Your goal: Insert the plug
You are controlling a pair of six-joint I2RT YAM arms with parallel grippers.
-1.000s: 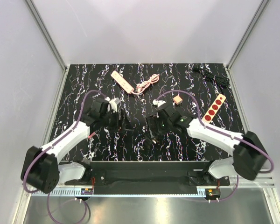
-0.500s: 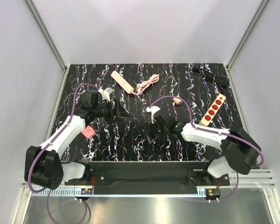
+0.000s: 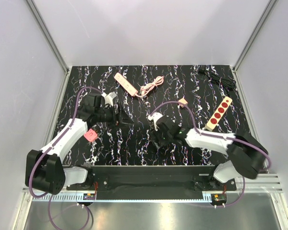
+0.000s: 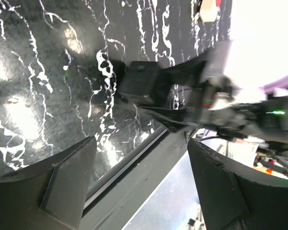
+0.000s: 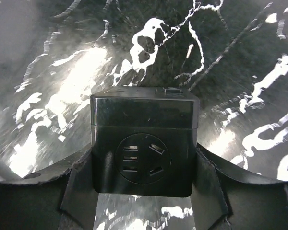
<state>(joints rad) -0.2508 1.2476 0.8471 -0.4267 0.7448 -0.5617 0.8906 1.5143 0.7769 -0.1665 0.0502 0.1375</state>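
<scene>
The right gripper (image 5: 144,160) is pressed together on a black cube socket (image 5: 144,143), one finger (image 5: 79,184) on each side wall. The cube's outlet face is turned toward the wrist camera. From above, that gripper (image 3: 155,138) sits low over the near middle of the black marbled table (image 3: 192,76). I can't tell whether the cube touches the surface or hangs just above it.

The left gripper (image 4: 139,184) is spread wide with nothing between its fingers (image 4: 67,179). Seen from overhead, the left gripper (image 3: 122,116) is to the left of the cube and apart from it, pointing toward it. The left wrist view shows the cube (image 4: 141,84) ahead, a little blurred.

A small tan piece (image 3: 183,101), possibly the plug, lies on the table beyond the right arm, near that arm's purple cable (image 3: 173,102). Further back there is a pink power strip (image 3: 126,83) with its coiled pink cord (image 3: 151,86) beside it. A beige strip with red sockets (image 3: 220,112) lies at the right, and a black cord (image 3: 219,79) is bunched in the far right corner.
</scene>
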